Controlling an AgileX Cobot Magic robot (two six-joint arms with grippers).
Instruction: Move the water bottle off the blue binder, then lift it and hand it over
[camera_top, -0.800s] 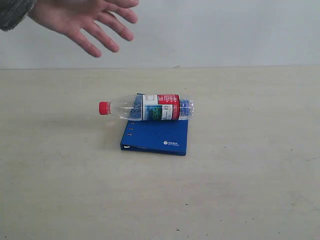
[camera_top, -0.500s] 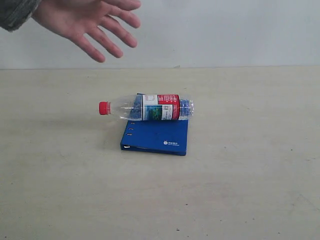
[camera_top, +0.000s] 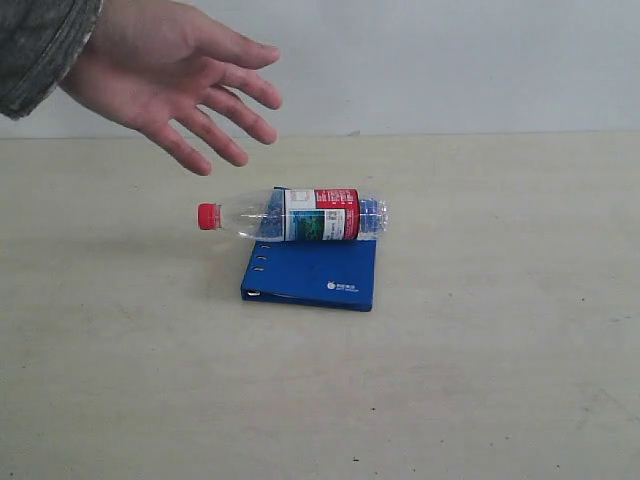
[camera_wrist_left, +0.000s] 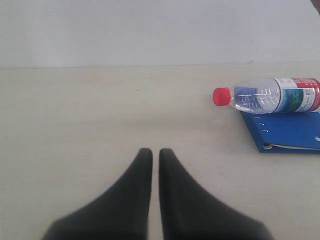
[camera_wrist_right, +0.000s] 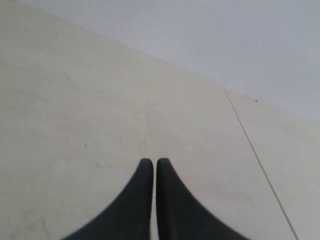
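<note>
Water bottle (camera_top: 300, 215) on side across far edge of blue binder (camera_top: 315, 273), red cap overhanging left.

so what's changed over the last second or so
The hand has dropped lower in the exterior view, nearer the bottle, with more of its sleeve showing. It touches nothing. The bottle still lies on its side across the binder, and neither has moved.
</note>
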